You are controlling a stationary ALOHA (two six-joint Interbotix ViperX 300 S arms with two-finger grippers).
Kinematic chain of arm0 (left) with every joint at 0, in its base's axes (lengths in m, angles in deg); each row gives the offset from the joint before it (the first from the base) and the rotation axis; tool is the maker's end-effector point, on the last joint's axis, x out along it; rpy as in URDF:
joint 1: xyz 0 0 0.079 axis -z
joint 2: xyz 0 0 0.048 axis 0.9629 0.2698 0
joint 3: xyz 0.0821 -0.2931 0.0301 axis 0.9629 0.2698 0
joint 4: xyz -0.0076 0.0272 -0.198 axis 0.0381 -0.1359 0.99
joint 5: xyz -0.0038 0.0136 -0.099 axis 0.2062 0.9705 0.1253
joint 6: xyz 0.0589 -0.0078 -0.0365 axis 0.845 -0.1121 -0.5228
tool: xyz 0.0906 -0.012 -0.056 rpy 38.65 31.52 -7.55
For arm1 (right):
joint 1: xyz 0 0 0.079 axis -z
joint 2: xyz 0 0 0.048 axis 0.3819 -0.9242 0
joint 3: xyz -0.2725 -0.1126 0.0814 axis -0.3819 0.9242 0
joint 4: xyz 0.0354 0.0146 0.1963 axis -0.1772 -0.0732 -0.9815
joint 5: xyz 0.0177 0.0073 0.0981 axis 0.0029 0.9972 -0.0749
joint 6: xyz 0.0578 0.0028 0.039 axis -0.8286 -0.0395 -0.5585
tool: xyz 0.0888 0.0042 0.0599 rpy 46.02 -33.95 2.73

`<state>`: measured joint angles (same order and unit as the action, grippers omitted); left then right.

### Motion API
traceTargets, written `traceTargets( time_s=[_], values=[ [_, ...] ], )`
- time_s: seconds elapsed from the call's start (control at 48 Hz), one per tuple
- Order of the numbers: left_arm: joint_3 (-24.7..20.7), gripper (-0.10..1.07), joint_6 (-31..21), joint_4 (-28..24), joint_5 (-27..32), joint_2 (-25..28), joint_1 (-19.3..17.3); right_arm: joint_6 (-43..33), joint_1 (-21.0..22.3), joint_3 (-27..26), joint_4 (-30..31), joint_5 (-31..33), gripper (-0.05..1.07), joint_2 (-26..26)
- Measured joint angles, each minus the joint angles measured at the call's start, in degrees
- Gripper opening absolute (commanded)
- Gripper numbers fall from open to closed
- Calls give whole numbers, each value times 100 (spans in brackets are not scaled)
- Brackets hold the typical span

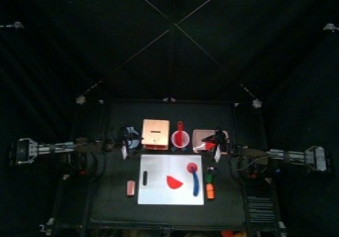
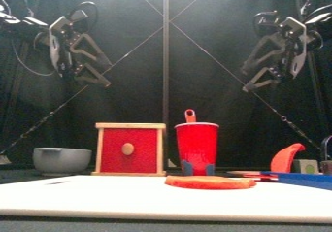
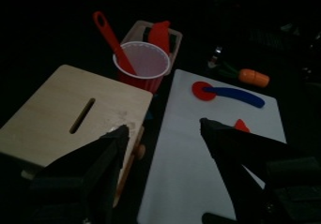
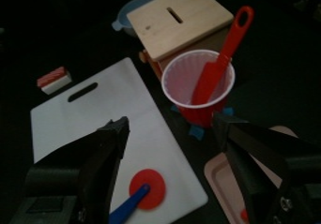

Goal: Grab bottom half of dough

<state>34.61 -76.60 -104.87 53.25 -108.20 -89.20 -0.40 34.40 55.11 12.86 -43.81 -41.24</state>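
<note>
The bottom half of dough is a flat red half-moon lying on a white cutting board. In the front view, the dough shows as a low slab on the board. The left wrist view shows only a red sliver of the dough beside one jaw. A smaller round red blob lies at the end of a blue tool. My left gripper and right gripper are both open and empty. They hang high above the table's back half, apart from the dough.
Behind the board stand a wooden box with a slot and a red cup holding a red spatula. A grey bowl sits at the left. A small red-and-white block lies left of the board.
</note>
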Motion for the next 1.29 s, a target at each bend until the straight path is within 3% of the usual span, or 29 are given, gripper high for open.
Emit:
traceTargets(
  time_s=[0.417,0.625,0.833,0.938,1.062,1.167,1.292],
  values=[
    [-114,95,642,18,-281,-18,-26,-70,18,62,62,-193,100,-97],
    [-114,95,650,79,-290,-18,-9,-9,26,79,-114,-193,100,-105],
    [-167,95,642,606,-290,202,255,-18,9,79,-114,-185,100,-123],
    [-325,95,642,1099,-220,501,580,-18,9,79,-105,-193,100,-132],
    [-554,96,580,2048,-123,993,1011,-18,0,88,-105,-193,100,-149],
    [-721,97,580,3199,-149,1406,1415,-18,0,167,-105,-193,100,-185],
    [-782,97,589,4447,-185,1784,1644,-18,9,176,-105,-185,100,-290]
  ],
)
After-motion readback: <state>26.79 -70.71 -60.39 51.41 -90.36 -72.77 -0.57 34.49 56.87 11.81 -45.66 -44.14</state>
